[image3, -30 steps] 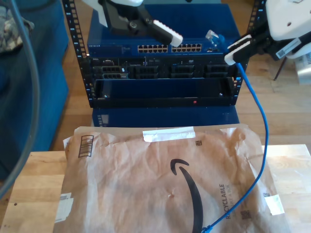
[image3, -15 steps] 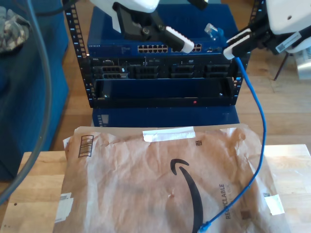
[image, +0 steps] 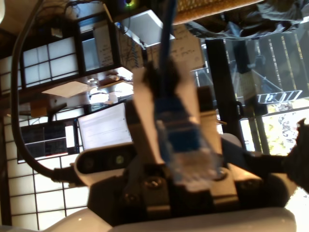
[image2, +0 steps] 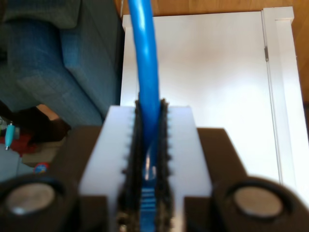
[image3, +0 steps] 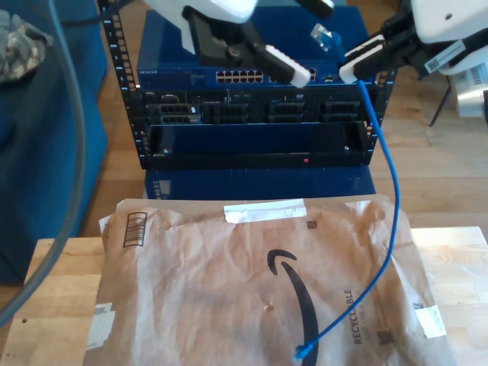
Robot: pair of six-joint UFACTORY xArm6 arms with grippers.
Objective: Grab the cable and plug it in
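**A handover in mid-air, with the plug as the weak point**

My second claw (image3: 358, 61) is clenched on the blue ethernet cable (image3: 389, 191) just behind its clear plug (image3: 323, 34), which sticks out past the pads on the side away from the hanging cord. My first claw (image3: 305, 36) looks released, its jaws spread either side of that plug and touching nothing.

The main risk, as I judge it, is in the transfer. If my first claw closes on the clear tip and not on the blue boot, it could crush the latch tab or twist the plug askew in the pads, and a skewed plug would then jam against the rim of a port on the network switch (image3: 259, 76) behind both claws.

The second risk is drag. Below my second claw the cord hangs down to the brown paper mailer (image3: 229, 290) on the tabletop (image3: 53, 305), where its far plug (image3: 303, 352) lies loose. If that end catches on a crease, the cord could pull taut and tug the plug out of the grip.
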